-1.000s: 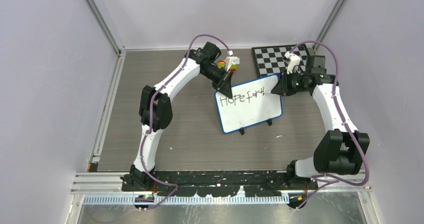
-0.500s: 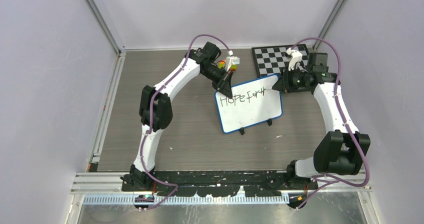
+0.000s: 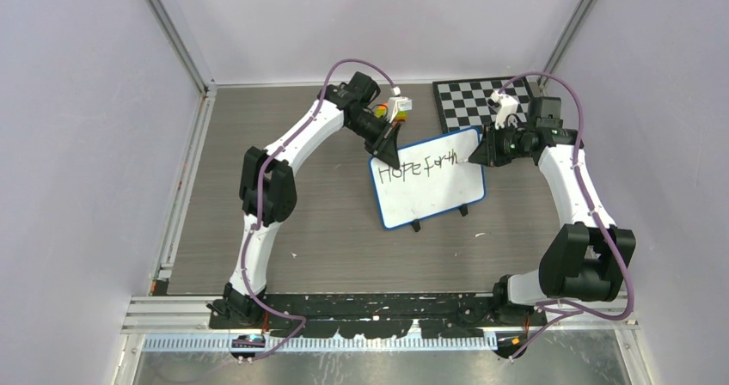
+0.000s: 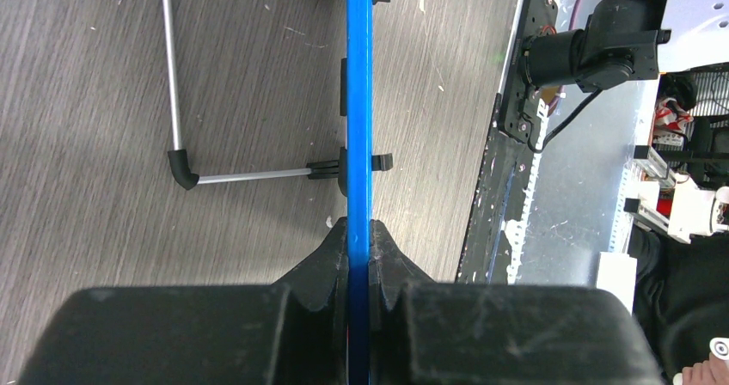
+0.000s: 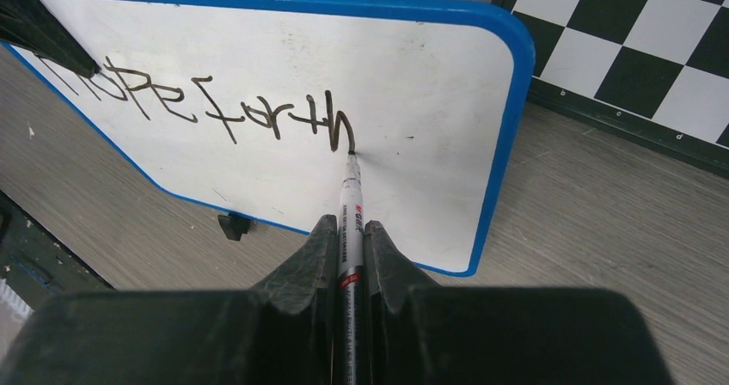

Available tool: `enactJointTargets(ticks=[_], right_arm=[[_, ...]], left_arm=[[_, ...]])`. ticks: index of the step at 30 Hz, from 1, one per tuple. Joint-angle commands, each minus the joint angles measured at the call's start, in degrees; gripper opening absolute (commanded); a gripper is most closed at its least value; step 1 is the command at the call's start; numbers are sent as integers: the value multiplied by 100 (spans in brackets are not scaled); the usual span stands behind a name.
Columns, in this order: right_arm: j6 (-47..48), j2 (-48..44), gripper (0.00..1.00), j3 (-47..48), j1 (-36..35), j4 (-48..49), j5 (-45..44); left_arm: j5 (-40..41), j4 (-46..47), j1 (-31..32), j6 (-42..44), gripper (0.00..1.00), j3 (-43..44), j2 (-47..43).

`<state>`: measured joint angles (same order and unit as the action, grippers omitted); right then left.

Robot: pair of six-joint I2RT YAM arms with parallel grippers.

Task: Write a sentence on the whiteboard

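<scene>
1. Whiteboard sits mid-table toward the back, propped on small black feet, with a blue rim all round.
2. Left gripper is clamped on the rim at the upper left corner, pinching the blue edge from both sides.
3. Right gripper is squeezed onto a marker. Its tip touches the board at the foot of the last letter.
4. The writing hugs the top edge. There's a strip of white between the last letter and the right rim, and it's blank below.
5. Checkered board lies just behind the right corner. Bare table to the left and in front.
6. Count: one whiteboard, one marker, one checkered board, two grippers, two feet showing.
</scene>
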<state>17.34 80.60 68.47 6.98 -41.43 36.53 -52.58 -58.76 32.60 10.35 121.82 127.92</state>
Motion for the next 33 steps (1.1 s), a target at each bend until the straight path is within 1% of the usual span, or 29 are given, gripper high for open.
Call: enactJointTargets(ticks=[1, 9, 26, 33], right_arm=[[42, -214, 0, 313, 22, 49, 100], [75, -449, 0, 404, 22, -85, 191], [130, 107, 0, 535, 22, 34, -134], [212, 79, 0, 579, 119, 38, -313]], left_arm=[[-77, -43, 146, 51, 0, 114, 97], [-101, -23, 146, 49, 0, 97, 101], [-104, -26, 147, 25, 0, 132, 118], [-104, -21, 143, 23, 0, 140, 130]])
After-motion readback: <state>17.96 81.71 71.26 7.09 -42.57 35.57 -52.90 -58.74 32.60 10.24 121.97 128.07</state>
